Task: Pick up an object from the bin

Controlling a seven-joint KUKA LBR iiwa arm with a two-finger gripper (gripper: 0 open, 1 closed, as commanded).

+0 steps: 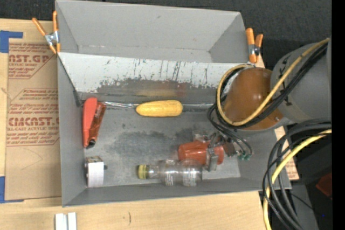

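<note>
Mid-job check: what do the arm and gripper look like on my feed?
The arm is a thick, rounded grey body. A glossy brown-orange domed cover sits at its wrist, ringed by looping yellow and black cables; more such cables bundle at the lower right. The gripper is a small dark assembly with thin wires.

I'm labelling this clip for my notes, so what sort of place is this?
Probably a robotics lab's grasping test bench: a cabled robot arm reaches into a grey metal bin holding unrelated oddments, such as a yellow corn cob and a clear plastic bottle.
</note>
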